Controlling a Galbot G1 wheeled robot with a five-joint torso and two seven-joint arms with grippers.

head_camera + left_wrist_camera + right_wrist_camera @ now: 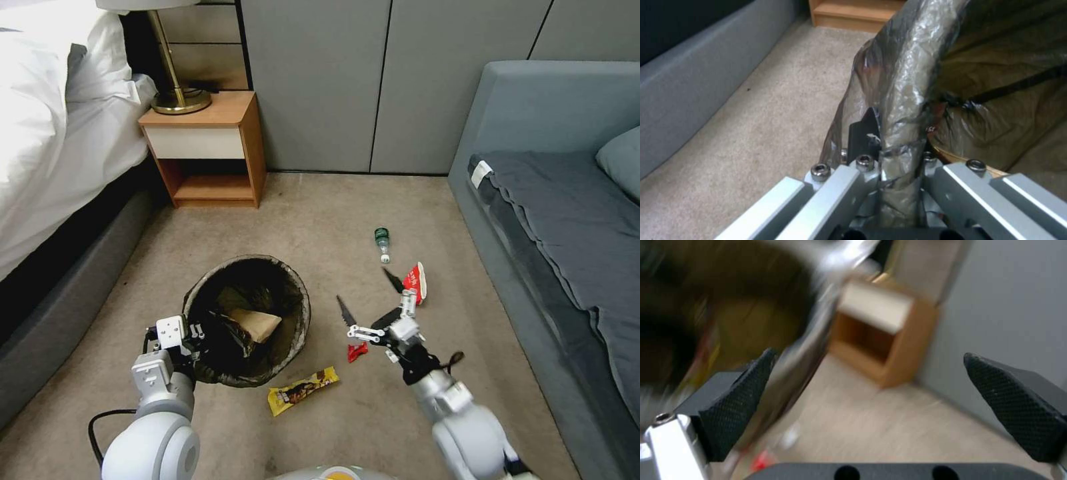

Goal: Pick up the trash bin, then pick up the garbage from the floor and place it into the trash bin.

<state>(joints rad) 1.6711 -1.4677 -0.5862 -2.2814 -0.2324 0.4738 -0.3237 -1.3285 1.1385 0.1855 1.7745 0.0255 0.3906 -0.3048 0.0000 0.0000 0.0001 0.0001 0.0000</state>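
L gripper (197, 335) clamps trash bin (297, 293) rim | R gripper (369, 296) jaws spread, above floor

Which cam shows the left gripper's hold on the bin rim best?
Left wrist view: the left gripper is shut on the trash bin at its bag-covered rim, seen close up. Head view shows that grip from afar; right wrist view is blurred.

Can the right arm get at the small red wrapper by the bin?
Probably yes: the right gripper is open, high above the floor, and the small red wrapper has bare carpet around it. The left gripper holds the bin aside.
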